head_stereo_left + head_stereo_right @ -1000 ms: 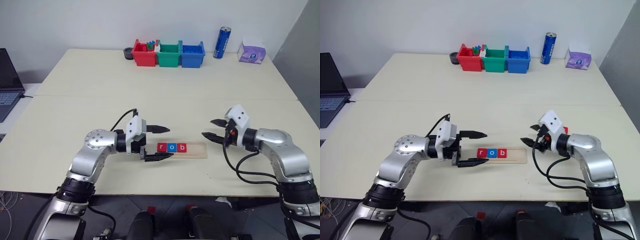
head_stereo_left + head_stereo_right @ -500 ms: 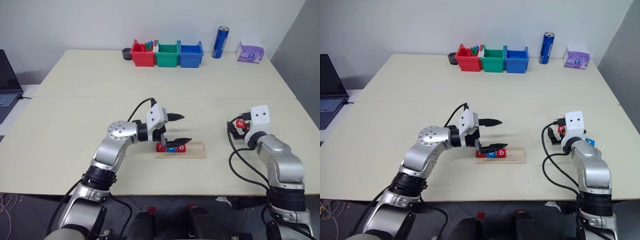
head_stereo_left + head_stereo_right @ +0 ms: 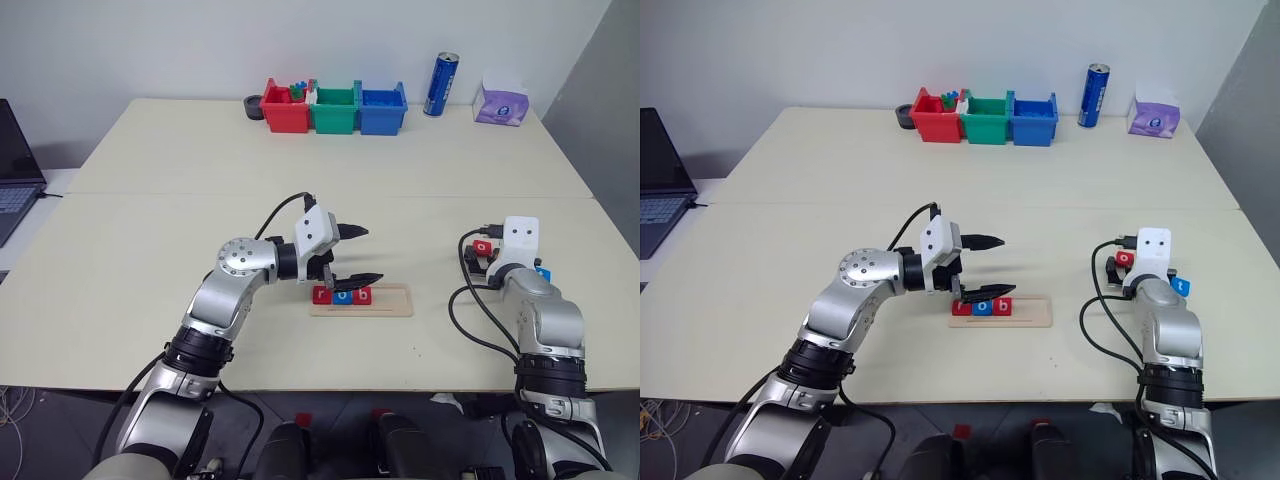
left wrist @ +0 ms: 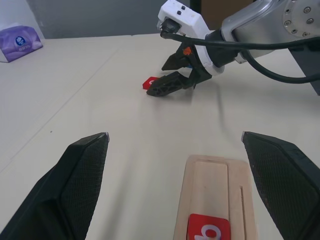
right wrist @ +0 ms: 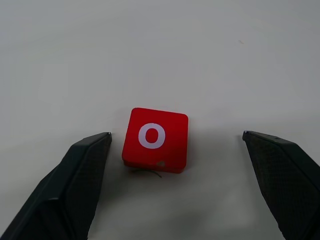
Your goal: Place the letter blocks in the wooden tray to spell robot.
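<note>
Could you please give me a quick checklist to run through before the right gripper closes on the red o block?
1. Right gripper open: ok, its fingers stand wide apart.
2. Red o block between those fingers: ok, roughly centred, lying flat on the table, letter up.
3. Fingers clear of the block: ok, a gap shows on both sides.
4. Wooden tray has room after r, o, b: ok, its right part is bare.
5. Left gripper out of the way of the tray: not ok, it hovers open over the tray's left end.
6. Blue t block available: ok, it lies beside the right arm.
</note>
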You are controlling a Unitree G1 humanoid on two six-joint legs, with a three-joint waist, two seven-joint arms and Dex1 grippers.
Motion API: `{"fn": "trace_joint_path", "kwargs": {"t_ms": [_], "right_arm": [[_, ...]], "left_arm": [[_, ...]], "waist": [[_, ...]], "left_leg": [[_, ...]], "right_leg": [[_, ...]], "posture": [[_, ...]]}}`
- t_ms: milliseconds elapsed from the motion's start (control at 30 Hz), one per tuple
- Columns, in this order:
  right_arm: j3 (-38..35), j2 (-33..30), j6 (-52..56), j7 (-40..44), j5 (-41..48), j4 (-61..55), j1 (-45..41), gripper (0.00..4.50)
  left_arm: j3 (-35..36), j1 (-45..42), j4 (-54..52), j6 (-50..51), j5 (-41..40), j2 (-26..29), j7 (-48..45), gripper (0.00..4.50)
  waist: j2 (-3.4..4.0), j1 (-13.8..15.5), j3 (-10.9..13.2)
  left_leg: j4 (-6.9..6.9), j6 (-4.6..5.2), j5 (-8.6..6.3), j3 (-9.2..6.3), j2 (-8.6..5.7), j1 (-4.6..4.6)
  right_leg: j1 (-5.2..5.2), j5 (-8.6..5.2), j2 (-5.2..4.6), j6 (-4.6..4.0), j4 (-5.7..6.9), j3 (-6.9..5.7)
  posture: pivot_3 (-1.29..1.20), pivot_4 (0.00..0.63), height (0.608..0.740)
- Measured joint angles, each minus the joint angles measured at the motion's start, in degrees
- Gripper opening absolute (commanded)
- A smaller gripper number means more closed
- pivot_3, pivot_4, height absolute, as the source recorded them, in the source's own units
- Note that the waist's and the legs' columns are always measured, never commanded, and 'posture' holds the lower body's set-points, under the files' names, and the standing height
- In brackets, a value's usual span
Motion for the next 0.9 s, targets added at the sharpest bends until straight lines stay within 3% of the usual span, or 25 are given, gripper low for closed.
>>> {"fn": "trace_joint_path", "kwargs": {"t_ms": [167, 233, 333, 500, 700, 900], "right_arm": [[-0.48, 1.23, -0.51, -1.13, 0.67, 0.82, -0.6, 4.48], [-0.99, 1.72, -0.71, -1.35, 0.76, 1.25, -0.9, 4.11], [-1.01, 2.27, -0.84, -1.35, 1.19, 1.34, -1.01, 3.26], [-0.84, 2.54, -0.77, -1.39, 1.46, 1.24, -1.03, 1.44], [-0.47, 2.1, 2.4, -0.9, 1.61, -1.63, -0.28, 1.46], [2.55, -0.51, 18.39, 3.28, 5.06, -19.27, 6.68, 1.46]], "left_arm": [[0.0, -0.01, -0.01, 0.16, -0.07, -0.14, 0.1, 4.5], [0.0, -0.02, -0.01, 0.17, -0.09, -0.13, 0.05, 4.5], [0.01, -0.02, 0.0, 0.17, -0.11, -0.12, 0.0, 4.5], [0.1, -0.04, 0.06, 0.16, -0.11, -0.12, 0.06, 4.5], [0.1, 0.11, -0.13, 0.16, -0.48, -0.09, -0.38, 4.5], [0.24, 3.56, -3.53, 0.25, -2.73, 3.32, -4.66, 4.5]], "waist": [[0.0, -0.04, 0.0], [0.0, -0.05, 0.0], [0.01, -0.04, -0.01], [0.01, 0.07, -0.01], [0.01, 0.09, -0.01], [0.03, 0.05, -0.02]], "left_leg": [[0.0, 0.0, 0.0, -0.01, 0.01, 0.0], [0.0, 0.0, 0.0, 0.0, 0.01, 0.01], [0.0, 0.0, 0.0, -0.01, 0.01, 0.01], [0.01, 0.0, 0.0, -0.02, -0.01, -0.01], [0.0, 0.0, 0.0, -0.06, 0.0, -0.02], [-0.09, 0.0, 0.0, -0.11, 0.05, -0.06]], "right_leg": [[0.0, 0.0, 0.0, 0.0, 0.0, 0.01], [0.0, 0.0, 0.0, 0.0, 0.01, 0.01], [0.0, 0.0, 0.0, 0.0, 0.02, 0.01], [0.01, 0.0, -0.01, 0.0, 0.0, 0.0], [0.01, 0.0, -0.01, 0.0, -0.01, 0.0], [-0.05, -0.01, 0.0, -0.01, -0.03, 0.0]], "posture": [[0.0, 0.15, 0.74], [0.0, 0.15, 0.74], [0.0, 0.15, 0.74], [0.0, 0.15, 0.74], [0.0, 0.15, 0.74], [0.0, 0.15, 0.74]]}}
